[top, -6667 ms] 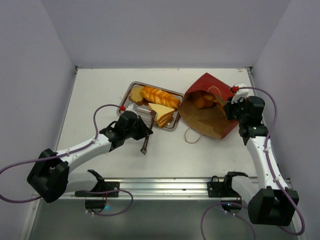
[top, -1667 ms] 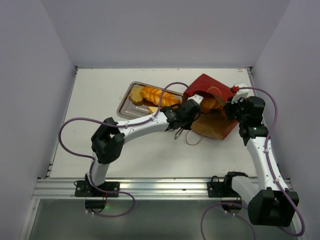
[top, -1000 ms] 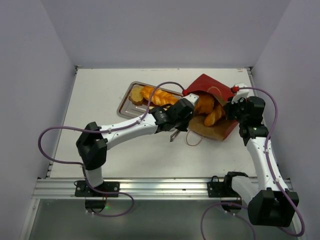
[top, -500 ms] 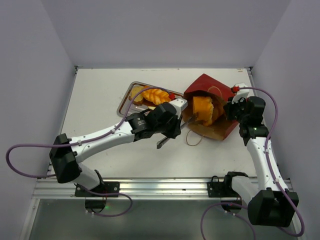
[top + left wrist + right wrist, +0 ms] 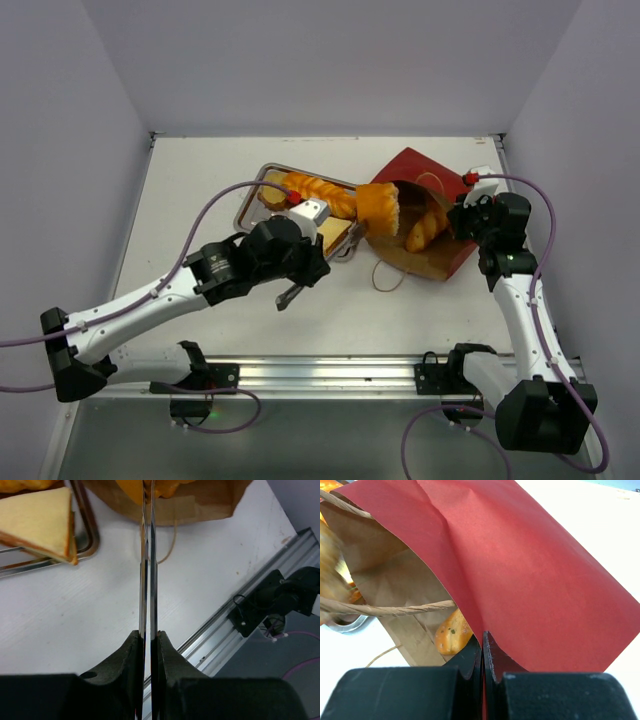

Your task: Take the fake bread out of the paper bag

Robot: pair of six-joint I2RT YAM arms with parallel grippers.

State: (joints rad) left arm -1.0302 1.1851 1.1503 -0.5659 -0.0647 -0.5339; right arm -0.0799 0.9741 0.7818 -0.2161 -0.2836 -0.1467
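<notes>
Lying on its side at the far right of the table, the paper bag has its red outside up and its brown mouth open toward the left. The right gripper is at the bag's right edge, its fingers pressed together on the red paper wall. The left gripper sits near the middle of the table, its black fingers clamped on a pair of thin metal tongs. The two blades run almost together toward the bag. From above, the far end of the tongs meets the near left side of a squarish loaf, which sits right at the bag's mouth, between the bag and the tray. The tips are cut off at the top of the left wrist view, so whether they pinch the loaf cannot be told. Deeper in the bag lies a long roll, and the right wrist view shows a speckled golden piece under the red wall, behind a string handle. The other string handle lies looped on the table just near the bag's mouth. The tray stands just left of the bag and holds a braided loaf along its far side, a round brown slice at its far left, and a pale triangular slice at its near right corner.
</notes>
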